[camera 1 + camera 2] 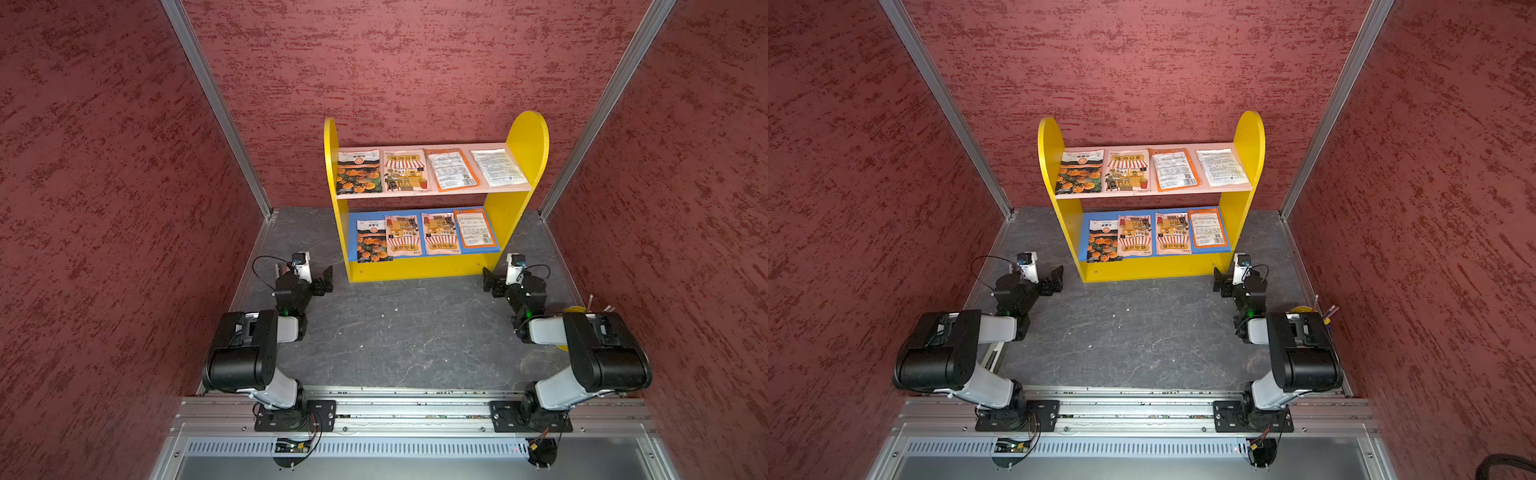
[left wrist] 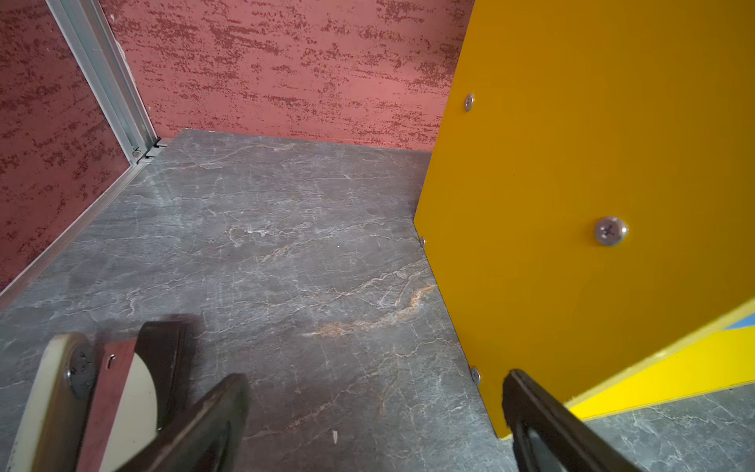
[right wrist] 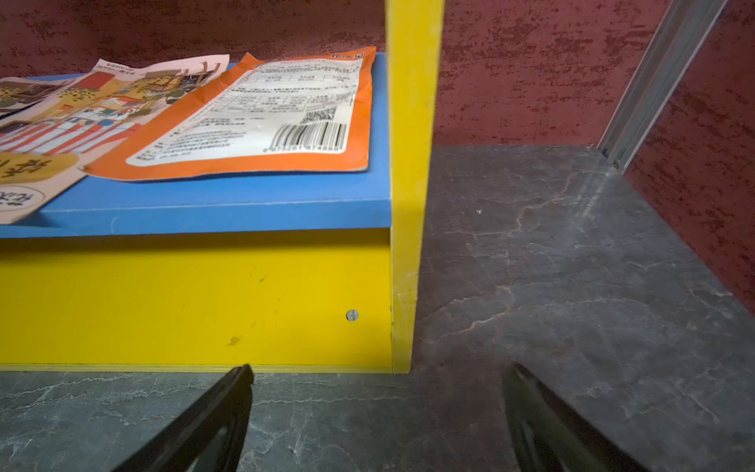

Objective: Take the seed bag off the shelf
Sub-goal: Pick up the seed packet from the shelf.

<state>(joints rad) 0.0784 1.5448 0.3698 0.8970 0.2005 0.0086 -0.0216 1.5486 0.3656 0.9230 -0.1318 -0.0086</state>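
Right hand (image 3: 380, 370) spread; orange seed bag (image 3: 253, 114) shows barcode (image 3: 312, 135).

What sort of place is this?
Probably a robot test booth: red walls on metal framing enclose a grey table, two arms sit on a rail, facing a small shelf of seed bags.

Shelf (image 1: 528, 141) stands on table (image 1: 399, 332), four seed bags (image 1: 359, 172) flat per board; left pincer (image 1: 326, 280) and right pincer (image 1: 489, 282) flank its base.
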